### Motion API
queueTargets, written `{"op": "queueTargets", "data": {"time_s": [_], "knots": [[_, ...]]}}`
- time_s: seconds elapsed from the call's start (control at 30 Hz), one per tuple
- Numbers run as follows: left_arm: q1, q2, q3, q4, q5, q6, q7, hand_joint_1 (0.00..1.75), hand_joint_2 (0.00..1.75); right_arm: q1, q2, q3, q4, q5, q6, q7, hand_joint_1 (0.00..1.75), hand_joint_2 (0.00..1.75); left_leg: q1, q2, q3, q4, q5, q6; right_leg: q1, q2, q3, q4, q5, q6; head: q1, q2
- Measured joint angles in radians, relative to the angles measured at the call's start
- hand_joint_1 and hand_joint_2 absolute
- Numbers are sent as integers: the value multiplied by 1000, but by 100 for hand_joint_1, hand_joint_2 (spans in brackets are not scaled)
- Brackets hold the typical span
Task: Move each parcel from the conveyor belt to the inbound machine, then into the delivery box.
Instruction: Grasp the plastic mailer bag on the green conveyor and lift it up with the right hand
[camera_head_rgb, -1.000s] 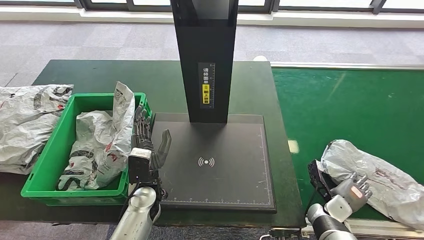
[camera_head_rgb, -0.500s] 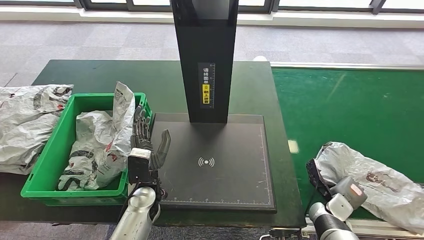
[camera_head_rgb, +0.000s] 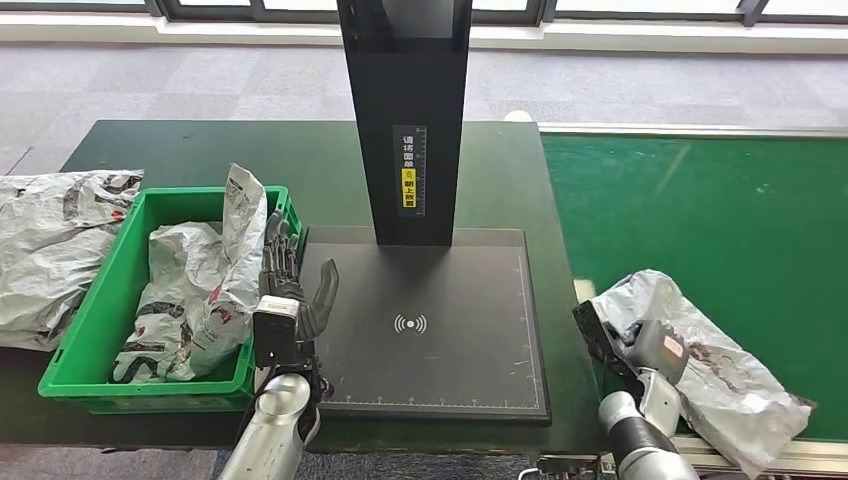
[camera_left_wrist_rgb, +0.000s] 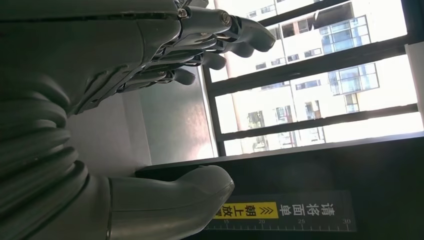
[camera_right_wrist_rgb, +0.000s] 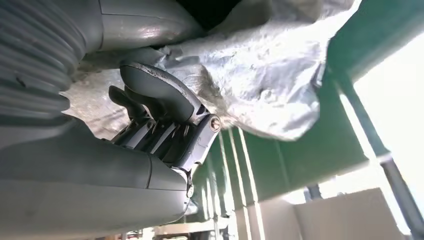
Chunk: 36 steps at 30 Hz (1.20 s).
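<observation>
Our right hand (camera_head_rgb: 648, 347) grasps the grey parcel (camera_head_rgb: 700, 365) at the conveyor belt's (camera_head_rgb: 700, 210) near-left edge — our left hand (camera_head_rgb: 290, 295), fingers spread, holds nothing beside the green box (camera_head_rgb: 95, 320).

Delivery box (camera_head_rgb: 75, 350) left of inbound machine (camera_head_rgb: 430, 320); conveyor belt (camera_head_rgb: 700, 200) right; parcel (camera_head_rgb: 700, 350) seemingly overhanging belt's near edge.

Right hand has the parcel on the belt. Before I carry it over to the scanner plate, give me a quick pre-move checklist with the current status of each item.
1. Right hand grips the grey parcel: ok, fingers curled into the bag in the right wrist view.
2. Grip secure enough to lift: cannot tell.
3. Scanner plate free of parcels: ok.
4. Left hand off the plate: not ok, it hangs over the plate's left edge, open.
5. Scanner post out of the carry path: ok, it stands at the plate's far side.
6. Green box has room: cannot tell; it already holds parcels.
</observation>
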Motion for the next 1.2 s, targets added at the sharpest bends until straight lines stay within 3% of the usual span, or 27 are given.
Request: {"op": "queueTargets", "data": {"time_s": [0.23,0.37,0.57,0.67,0.8,0.9,1.07,1.2], "knots": [[0,0,4,0,11,1,0,0,175,45,156,-12,-306,-167,-13,-320,175,175,0,1,-1,0,0,-1,0,1,-4,1,-1,-1,0,0],[0,0,5,0,12,1,0,0,175,53,217,-13,-428,-181,-12,-339,175,175,1,0,-2,0,0,-1,1,0,-4,1,-1,-2,0,0],[1,1,7,1,18,14,0,0,175,92,272,-14,-594,-260,-12,-445,175,175,0,0,-2,0,-1,-1,0,0,-4,1,-1,-1,0,0],[1,1,8,1,25,19,0,0,175,134,284,16,-718,-328,-12,-453,175,175,0,-4,-3,0,-1,-1,0,-3,-3,1,-2,-1,0,0],[1,3,10,1,29,23,0,0,175,163,284,131,-794,-466,-6,-462,175,175,0,1,-3,0,-1,-2,0,1,-5,1,-2,-1,0,0],[1,3,10,1,38,29,0,0,175,173,276,276,-796,-619,40,-464,175,175,0,3,-3,0,-1,-2,0,2,-6,1,-1,-2,0,0],[-2,3,3,2,46,34,0,0,175,166,271,516,-726,-759,83,-464,175,175,2,3,-3,0,0,-4,1,2,-6,2,-1,-3,0,0],[-7,3,-16,10,55,43,0,0,175,154,269,648,-642,-857,78,-464,175,175,2,2,-3,0,-1,-4,1,2,-6,3,-2,-3,0,0]]}}
